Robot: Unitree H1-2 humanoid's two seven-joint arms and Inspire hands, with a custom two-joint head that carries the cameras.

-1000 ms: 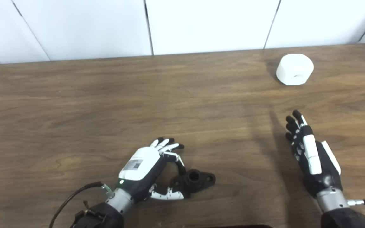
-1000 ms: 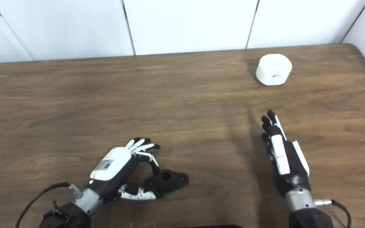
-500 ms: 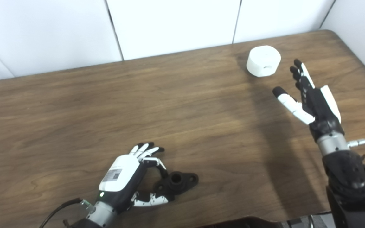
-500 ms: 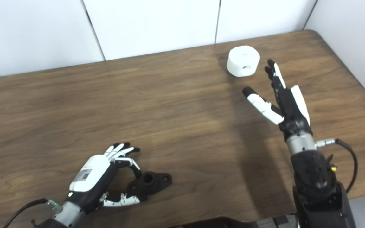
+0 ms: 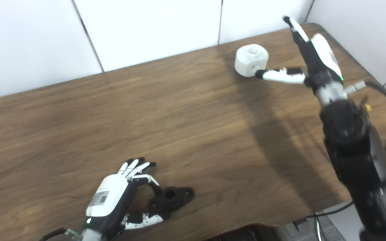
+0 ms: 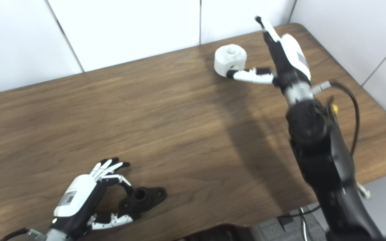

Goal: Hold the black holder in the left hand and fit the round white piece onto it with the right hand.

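Two parts lay well apart on the brown wood-grain worktop (image 5: 119, 113). The round white piece (image 5: 251, 60) sat near the far right corner: a squat, faceted drum with a shallow round recess in its top and a small hole low on its side. The black holder (image 5: 172, 198) lay flat close to the near edge, a matte part with a raised round collar around a central bore and a flange ear with a small hole pointing right.

The left robot hand (image 5: 112, 200) rested low beside the holder on its left, white back uppermost. Its fingers (image 5: 136, 166) were fanned and curled loosely forward, one of them bent down to the holder's left edge, while the thumb (image 5: 144, 220) ran along the worktop below the part. The holder sat between them; whether the digits actually pressed on it could not be told, and it lay flat on the wood.

The right robot hand (image 5: 308, 57) was stretched far out beside the white piece, on its right. The hand stood spread wide: the fingers (image 5: 293, 26) pointed up and away over the back edge, and the thumb (image 5: 278, 75) reached sideways to the left with its dark tip at the lower side of the piece, touching or just short of it. It enclosed nothing.
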